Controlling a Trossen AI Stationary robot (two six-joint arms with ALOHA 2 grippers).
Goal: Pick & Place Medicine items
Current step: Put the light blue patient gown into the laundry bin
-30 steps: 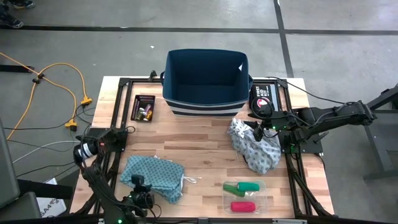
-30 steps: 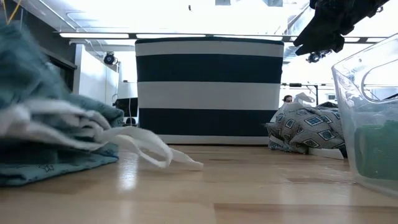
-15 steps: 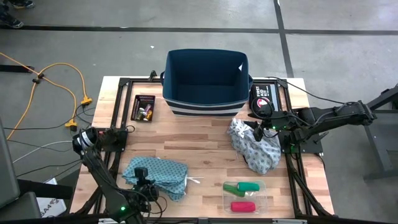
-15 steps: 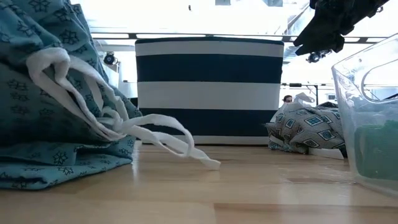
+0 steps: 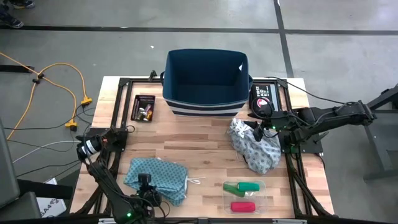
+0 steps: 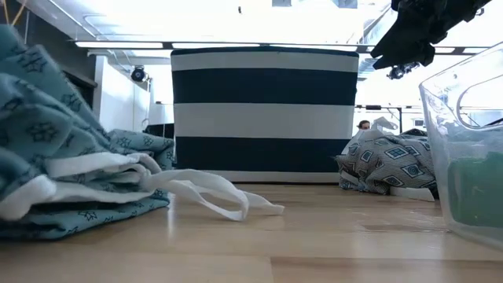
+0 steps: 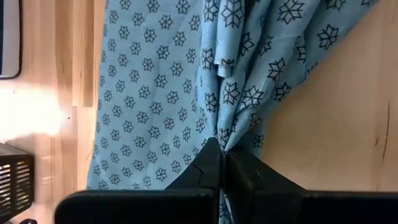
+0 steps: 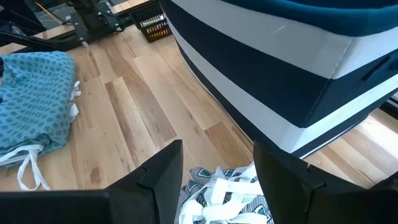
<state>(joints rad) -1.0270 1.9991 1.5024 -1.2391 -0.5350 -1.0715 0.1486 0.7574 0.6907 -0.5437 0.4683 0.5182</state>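
Jaws: left gripper [image 7: 221, 163] is clenched on a fold of the teal cloth [image 5: 155, 176]; right gripper [image 8: 217, 168] stands parted with nothing between its fingers, hovering over the grey patterned cloth [image 5: 256, 148]
Landmark: striped fabric bin [image 5: 207, 81] at the far middle of the table [image 5: 199, 134]
Left gripper place: at the table's near edge, well in front of the bin and toward its left side
Right gripper place: just in front of the bin's right corner
Medicine items: two green tubes [image 5: 244, 186] and a red-pink tube [image 5: 242, 206] lie in a clear tray [image 5: 264, 196], in front of the bin near the table's front edge, right of centre
Long axis: the tubes lie crosswise, left to right
Key relation: the tray sits nearer the front than the right gripper, with the grey cloth between them
Nearer arm: hard to judge; the right one is free
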